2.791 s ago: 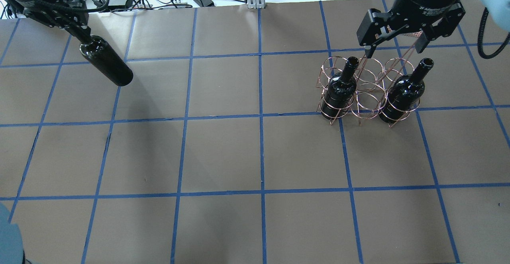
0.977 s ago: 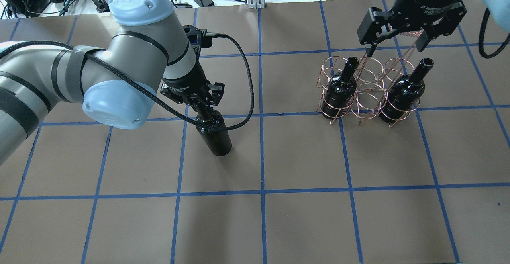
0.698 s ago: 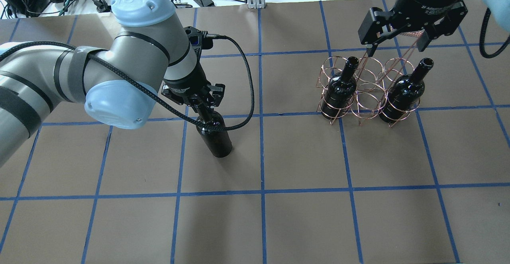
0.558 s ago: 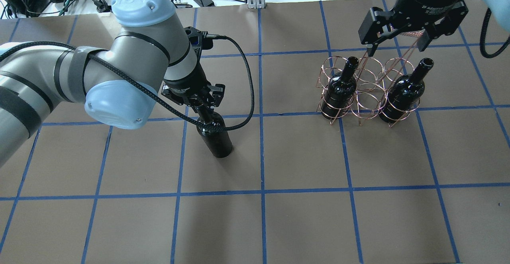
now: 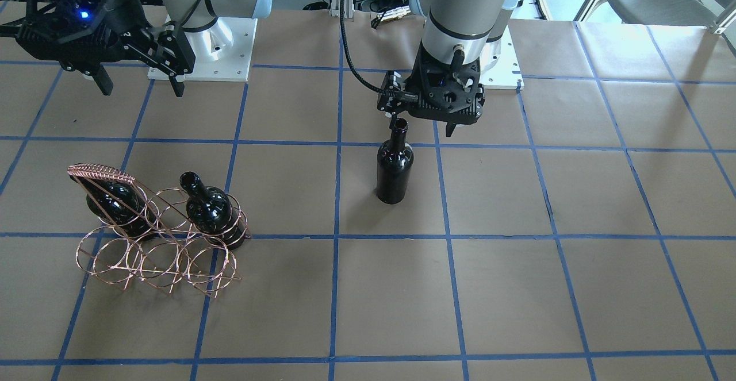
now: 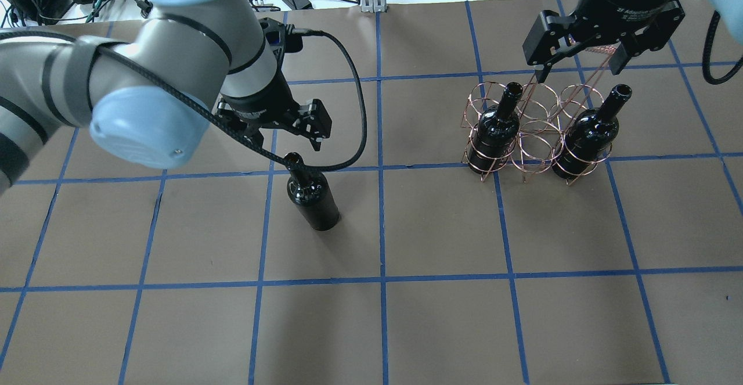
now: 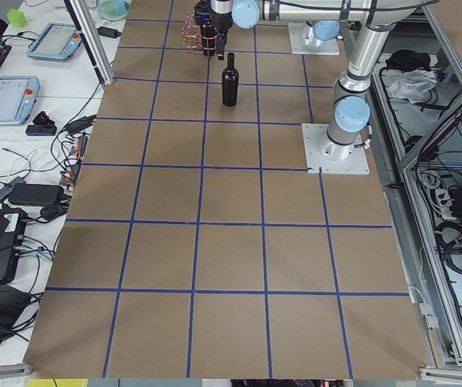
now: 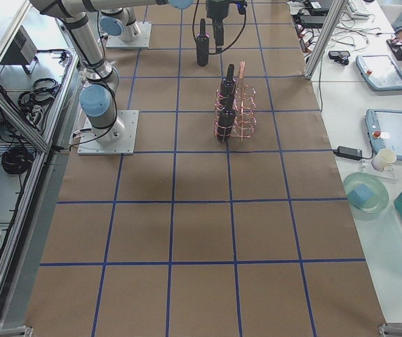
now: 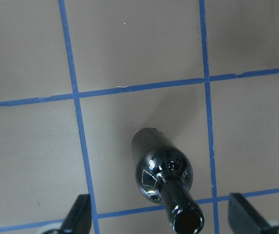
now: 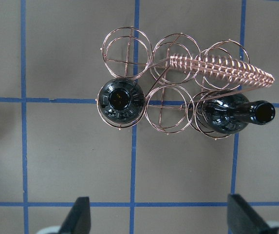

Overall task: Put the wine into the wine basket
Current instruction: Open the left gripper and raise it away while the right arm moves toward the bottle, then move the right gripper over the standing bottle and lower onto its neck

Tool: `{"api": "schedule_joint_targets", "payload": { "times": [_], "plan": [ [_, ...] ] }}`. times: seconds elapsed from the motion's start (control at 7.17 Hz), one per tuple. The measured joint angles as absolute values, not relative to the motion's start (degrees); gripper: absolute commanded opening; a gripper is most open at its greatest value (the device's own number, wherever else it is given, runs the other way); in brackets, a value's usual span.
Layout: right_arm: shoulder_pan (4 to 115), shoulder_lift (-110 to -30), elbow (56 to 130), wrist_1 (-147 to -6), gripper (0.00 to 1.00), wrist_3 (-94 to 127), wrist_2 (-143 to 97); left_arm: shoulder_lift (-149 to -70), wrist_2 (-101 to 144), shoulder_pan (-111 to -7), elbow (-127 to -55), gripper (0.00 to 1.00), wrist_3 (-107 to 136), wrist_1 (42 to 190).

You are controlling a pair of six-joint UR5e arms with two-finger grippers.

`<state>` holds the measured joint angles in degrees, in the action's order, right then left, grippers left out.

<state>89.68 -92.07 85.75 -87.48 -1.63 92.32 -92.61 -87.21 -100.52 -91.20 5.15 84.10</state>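
The wine (image 6: 310, 198) now stands upright by itself on the brown table (image 6: 441, 228), its base inside a square of the blue tape grid (image 6: 380, 222) and well apart from the wine basket (image 6: 534, 135), on the robot's left of it. Compare this with the overhead view from just over half a second ago: there the left gripper (image 5: 420, 126) was pinched on the bottle's neck, and now you can see its jaws spread wide and let go. In the left wrist view the bottle's mouth sits between the two fingers (image 9: 78, 217) with a clear gap on either side. The bottle itself has not shifted since the release. Nearly three seconds ago it was carried tilted at the far left of the table. The right gripper (image 6: 578, 71) has not changed: it hangs wide open above the basket's coiled handle (image 10: 222, 70), gripping nothing. The two other bottles (image 6: 493, 132) (image 6: 586, 141) stand where they were, in the end rings of the basket's row nearer the robot.
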Motion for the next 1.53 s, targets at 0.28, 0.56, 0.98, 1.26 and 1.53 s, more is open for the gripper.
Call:
{"api": "schedule_joint_targets", "payload": {
  "times": [0.28, 0.56, 0.98, 1.26, 1.53],
  "plan": [
    [93.4, -92.0, 85.8, -87.5, 0.99, 7.1, 91.4, -92.5, -86.7, -95.6, -85.8, 1.0, 5.1, 86.9],
    [101.3, -90.3, 85.9, -88.4, 0.99, 18.4, 91.3, -92.5, -86.4, -89.8, -84.6, 1.0, 5.0, 87.2],
    [113.7, -85.9, 85.8, -94.7, 1.0, 34.4, 91.0, -92.4, -87.3, -86.8, -85.1, 1.0, 5.1, 87.6],
    [121.2, -80.3, 85.2, -101.1, 1.0, 43.2, 90.9, -91.4, -88.9, -86.6, -85.3, 1.0, 5.0, 89.2],
    [125.4, -76.1, 84.9, -105.4, 1.0, 48.4, 90.9, -90.2, -94.1, -86.9, -85.5, 1.0, 4.6, 91.2]
  ]
}}
